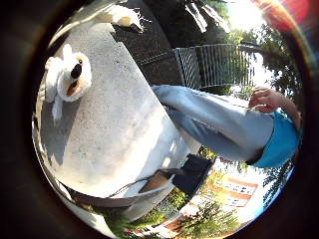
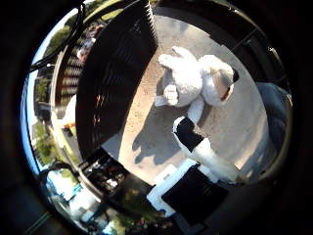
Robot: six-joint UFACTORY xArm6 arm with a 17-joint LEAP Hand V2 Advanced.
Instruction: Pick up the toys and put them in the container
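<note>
One toy shows on your table: a white plush dog with a dark nose and a brown patch on its face, lying on its side on the grey, speckled top. You see it from both palm views, and it is not held; bare table lies all around it, and its shadow falls on the top beside it.

Just beside the dog stands the container, a dark slatted basket with its wall rising from the table. Only a narrow strip of top separates the dog's paws from that wall, so room is tight on that side. On the dog's other sides the top is open up to the table's edge, which runs well away from the dog's head in the little finger side view.

Your hand shows only in part in the thumb side view: one of its fingers, black at the tip and white behind, reaches out straight above the table, its tip just short of the dog's leg and apart from it. Nothing is pinched. Whether the other fingers are spread or curled, you cannot tell.

Past the table's far edge a person in light trousers and a blue top stands close to the rim, not touching the dog. A metal fence stands behind them, with trees beyond.
</note>
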